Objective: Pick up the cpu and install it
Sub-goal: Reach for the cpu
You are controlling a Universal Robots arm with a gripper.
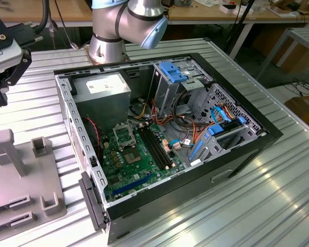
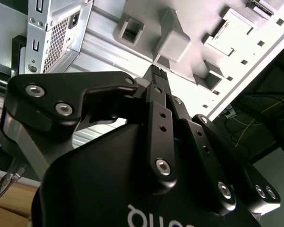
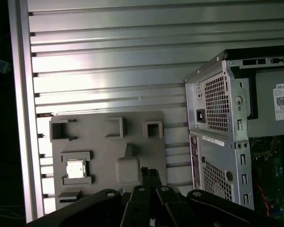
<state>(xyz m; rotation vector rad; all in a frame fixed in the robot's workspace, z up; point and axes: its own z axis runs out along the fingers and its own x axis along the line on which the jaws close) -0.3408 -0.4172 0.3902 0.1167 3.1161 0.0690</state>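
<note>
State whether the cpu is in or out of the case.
Out: the cpu lies in a recess of the grey tray, beside the case.

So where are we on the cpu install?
Nothing looks done: the cpu sits in its recess on the grey fixture, outside the PC case. Under way: the hand hovers over the fixture, shut and empty, beside the cpu rather than on it. Left: the whole pick and install; the socket on the motherboard looks unfilled.
</note>
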